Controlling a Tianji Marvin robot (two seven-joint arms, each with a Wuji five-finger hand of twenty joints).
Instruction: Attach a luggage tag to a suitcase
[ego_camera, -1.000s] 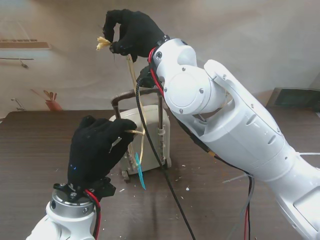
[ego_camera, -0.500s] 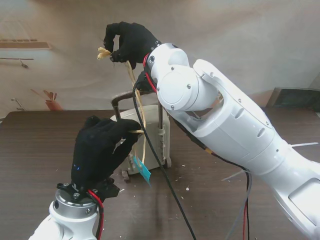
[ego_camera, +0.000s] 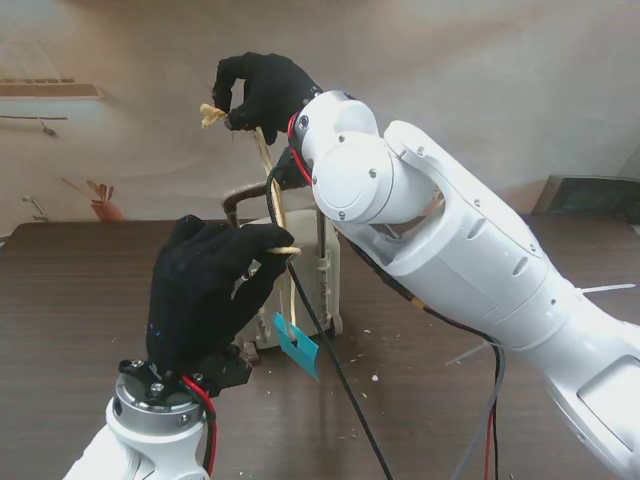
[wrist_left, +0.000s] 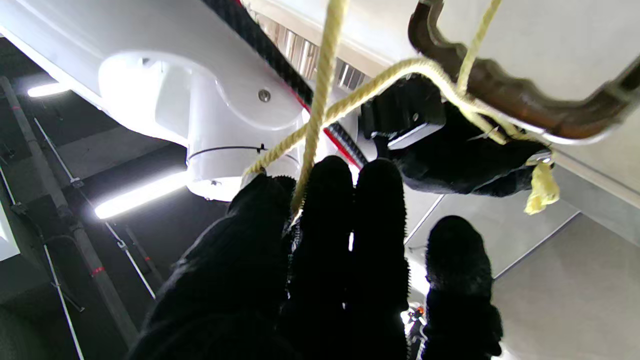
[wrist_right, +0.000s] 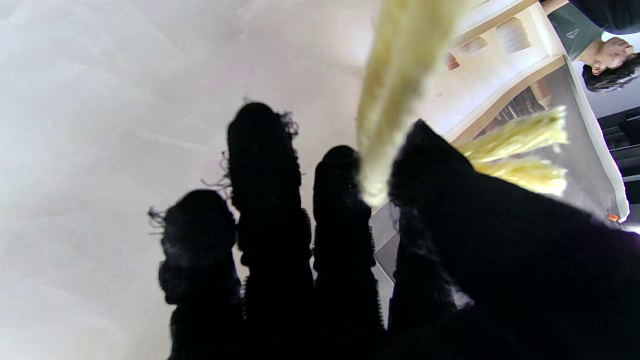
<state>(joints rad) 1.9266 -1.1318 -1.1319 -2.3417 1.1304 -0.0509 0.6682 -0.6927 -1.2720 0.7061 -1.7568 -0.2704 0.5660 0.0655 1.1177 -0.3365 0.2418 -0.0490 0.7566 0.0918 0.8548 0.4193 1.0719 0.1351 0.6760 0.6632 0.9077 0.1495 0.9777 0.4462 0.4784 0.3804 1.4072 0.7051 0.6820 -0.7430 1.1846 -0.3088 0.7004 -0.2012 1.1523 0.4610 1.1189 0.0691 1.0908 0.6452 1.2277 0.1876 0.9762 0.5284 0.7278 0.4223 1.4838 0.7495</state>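
The right hand (ego_camera: 262, 88) has dipped slightly while pinching the string's (ego_camera: 268, 160) frayed end, the left hand (ego_camera: 205, 290) gripping its other strand, so the tag (ego_camera: 297, 345) has swung out beside the suitcase (ego_camera: 325, 275) mid-tabletop, unknotted.

A dark wood-grain table (ego_camera: 80, 290) stands before a beige wall (ego_camera: 500, 80).

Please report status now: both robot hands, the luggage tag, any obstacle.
Left robot hand shut on yellow string. Right robot hand pinching its frayed end. Teal luggage tag dangles beside suitcase. Black cable crosses.
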